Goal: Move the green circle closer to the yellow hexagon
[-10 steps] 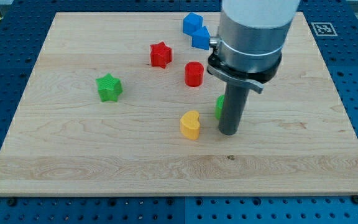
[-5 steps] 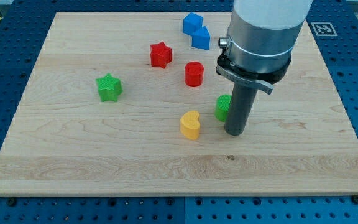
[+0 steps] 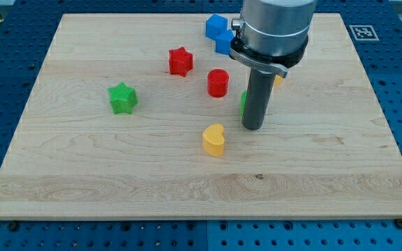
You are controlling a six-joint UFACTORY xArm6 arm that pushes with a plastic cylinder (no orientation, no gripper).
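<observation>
My tip (image 3: pixel 252 127) rests on the board, right against the green circle (image 3: pixel 243 104), which is mostly hidden behind the rod; only a sliver shows at the rod's left. A small bit of the yellow hexagon (image 3: pixel 278 79) peeks out at the rod's right, above the tip and mostly hidden by the arm. The green circle lies just left of and below the yellow hexagon.
A yellow heart (image 3: pixel 214 139) lies left of and below the tip. A red cylinder (image 3: pixel 218 83) and a red star (image 3: pixel 180 61) lie to the upper left. Two blue blocks (image 3: pixel 218 33) sit near the top edge. A green star (image 3: pixel 122 97) lies at the left.
The rod moved up and to the left; the green circle shifted up with it. The yellow hexagon's edge has come into sight at the rod's right.
</observation>
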